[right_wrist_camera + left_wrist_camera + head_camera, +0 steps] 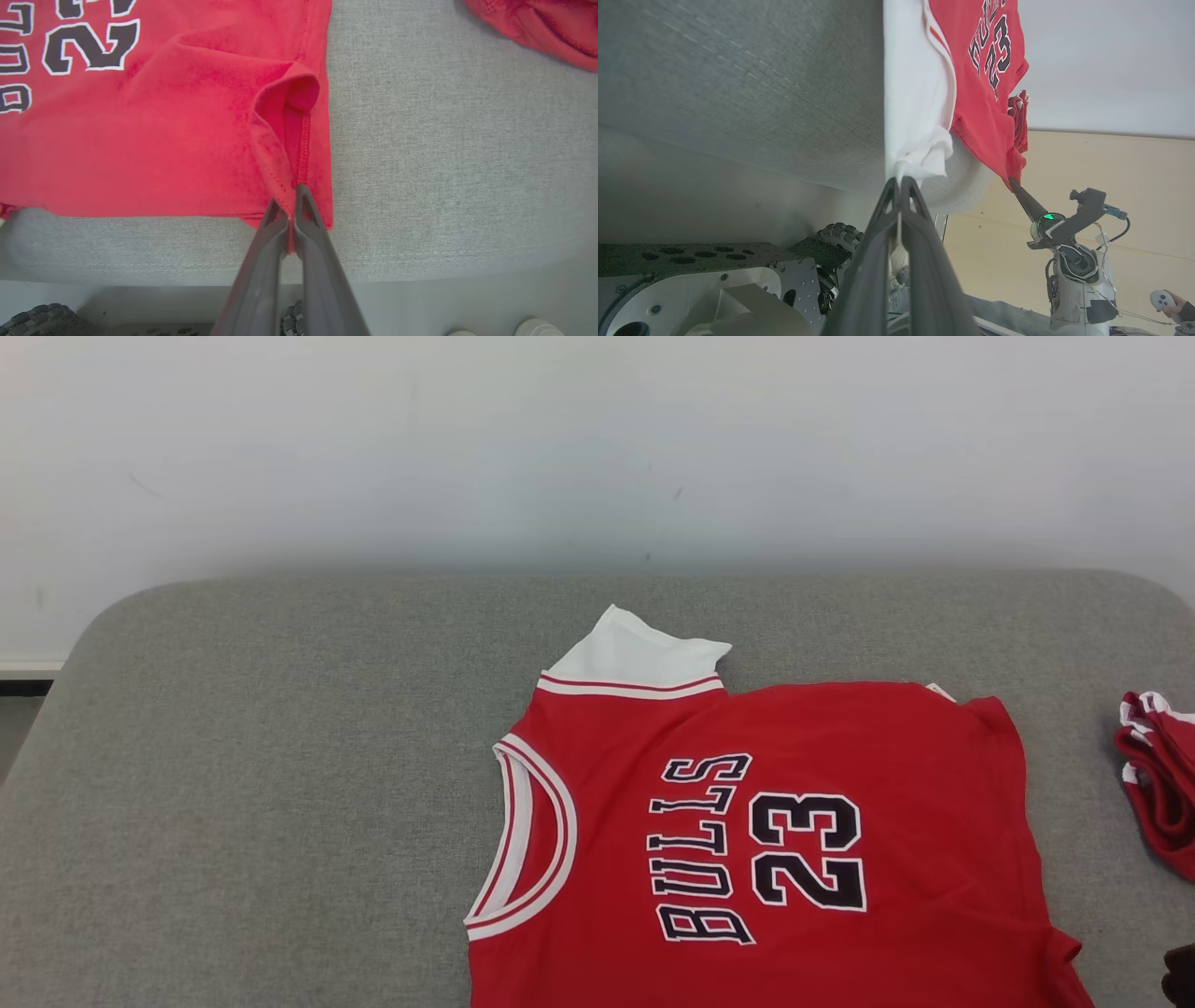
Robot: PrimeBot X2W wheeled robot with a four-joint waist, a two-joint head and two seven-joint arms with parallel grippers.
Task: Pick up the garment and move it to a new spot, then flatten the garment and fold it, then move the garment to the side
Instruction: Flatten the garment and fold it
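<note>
The garment (822,747) is a red jersey with "BULLS 23" in black and a white sleeve part (635,658). It lies mostly flat on the grey padded table (280,756), right of centre, running off the near edge. In the left wrist view my left gripper (900,184) is shut on a bunched white corner of the garment (920,93) at the table's near edge. My right gripper (290,207) is shut on the garment's red hem (163,130), where the cloth puckers into a small fold. The left wrist view also shows that right gripper (1014,185) pinching the red corner.
A second red-and-white cloth (1158,775) lies bunched at the table's right edge, also at the top right of the right wrist view (537,23). Bare grey table spreads to the left and behind. A person's hand with a controller (1164,301) is at the far right.
</note>
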